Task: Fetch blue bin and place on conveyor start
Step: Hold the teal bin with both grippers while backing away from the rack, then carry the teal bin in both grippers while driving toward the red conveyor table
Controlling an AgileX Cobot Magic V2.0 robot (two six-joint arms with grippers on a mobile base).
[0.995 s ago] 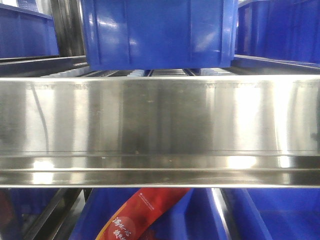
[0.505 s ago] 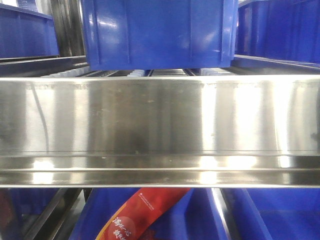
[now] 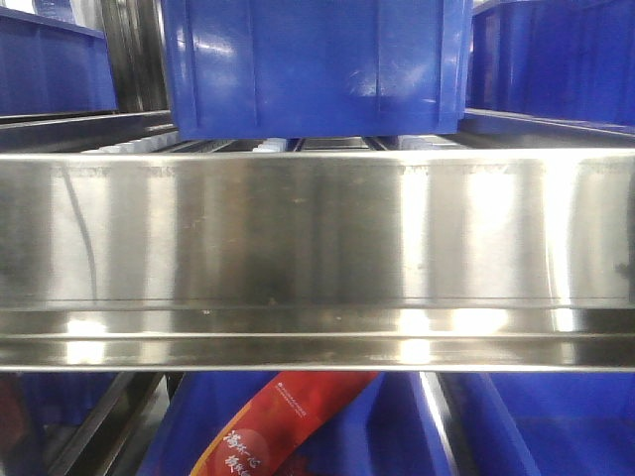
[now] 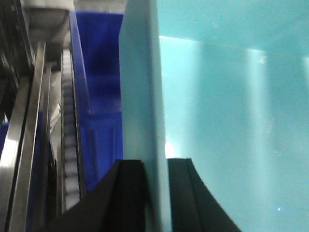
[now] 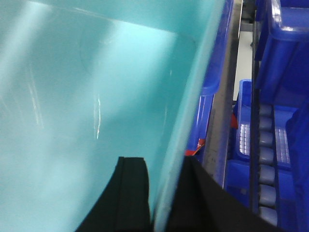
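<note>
The blue bin, a pale aqua tub with smooth walls, fills the left wrist view and the right wrist view. My left gripper is shut on the bin's left wall, one black finger outside and one inside. My right gripper is shut on the bin's right wall in the same way. The bin does not show in the front view. The conveyor start is out of view.
A shiny stainless-steel shelf rail spans the front view close up. Dark blue ribbed bins stand on the shelf above it and more lie below. Roller tracks and dark blue bins flank the aqua bin.
</note>
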